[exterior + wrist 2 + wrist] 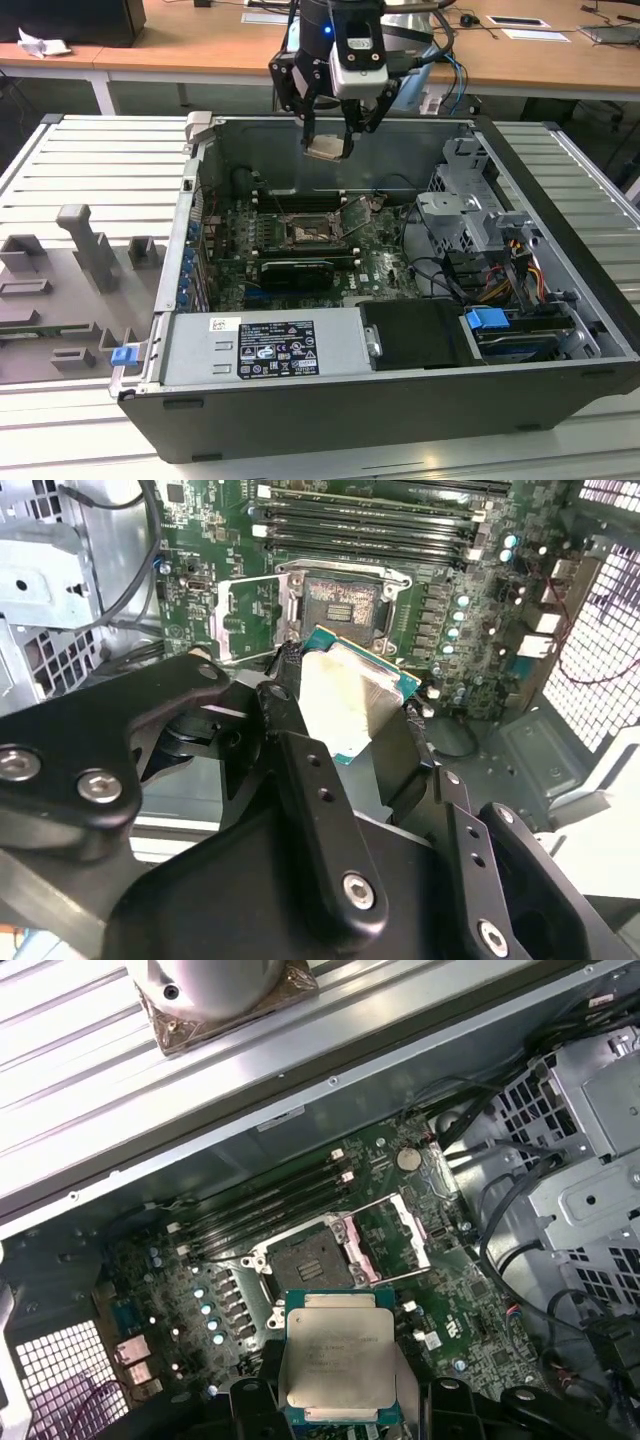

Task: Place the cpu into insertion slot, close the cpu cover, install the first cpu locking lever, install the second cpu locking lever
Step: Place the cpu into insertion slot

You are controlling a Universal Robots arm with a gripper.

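Note:
The cpu [328,147], a small flat square chip with a tan-silvery face, hangs in the air above the open computer case, and my gripper [329,135] is shut on it. In both wrist views the cpu [350,695] [335,1355] sits between the black fingers [300,770]. Below it on the green motherboard [375,262] lies the insertion slot [313,232] [340,602] [305,1260], a dark square socket with nothing in it. The cpu cover [245,615] [395,1240] stands swung open beside the slot.
The black case wall [560,180] surrounds the board. A silvery drive cage [465,215] with cables fills the exterior view's right. A power supply [265,345] lies at the front, a black card [295,270] beside the slot, and memory slots [370,525] beyond it. Grey fixtures [85,250] stand on the table.

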